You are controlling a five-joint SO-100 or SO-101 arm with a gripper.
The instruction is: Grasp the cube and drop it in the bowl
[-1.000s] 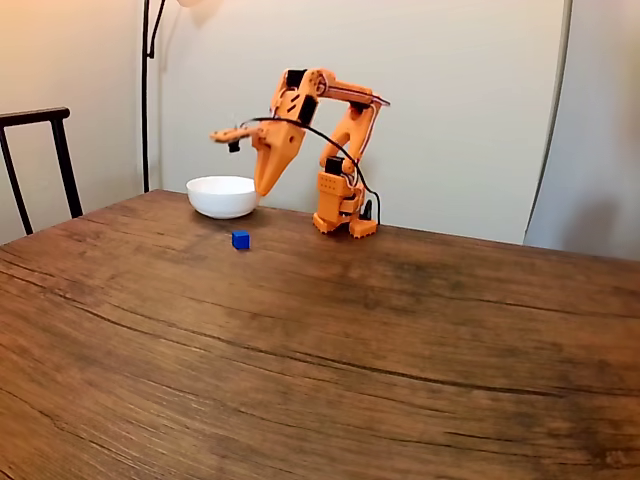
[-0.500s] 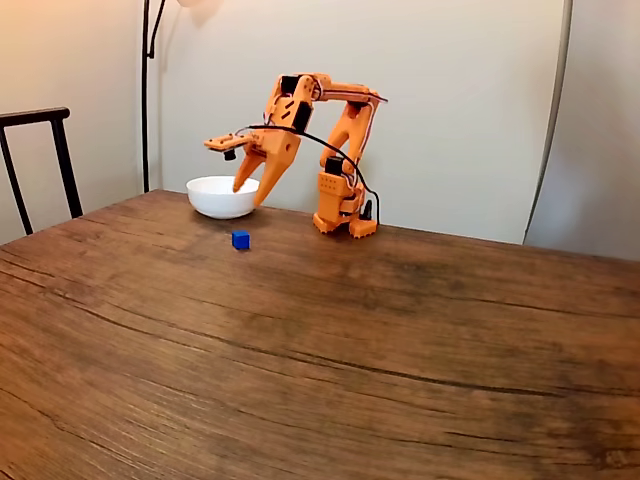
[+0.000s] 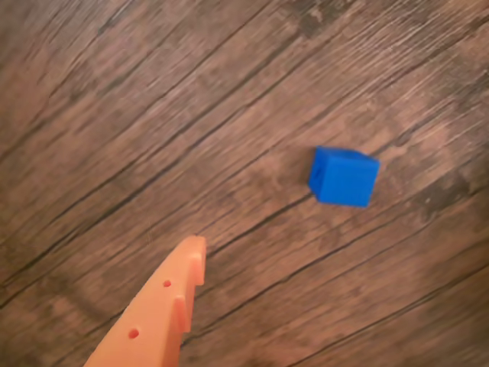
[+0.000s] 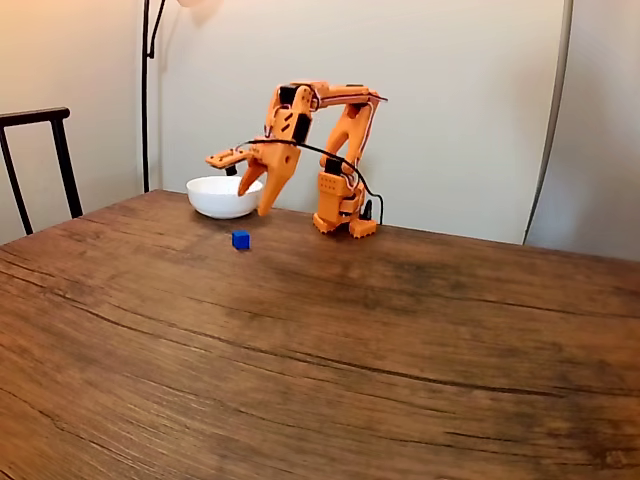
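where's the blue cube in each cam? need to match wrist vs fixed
Wrist view: the cube sits right of centre on the wooden table, apart from the orange gripper finger at lower left.
Fixed view: the cube is left of centre on the table, in front of the white bowl, below the open gripper.
Shared landmark: the orange gripper finger beside the cube.

**Blue cube and white bowl on the wooden table**

The cube (image 4: 241, 239) is small, solid and bright blue, resting flat on the wood left of centre in the fixed view; in the wrist view it sits right of centre (image 3: 343, 177), one corner turned toward the camera. The bowl (image 4: 222, 196), plain white, round and shallow, stands upright behind it, near but apart.
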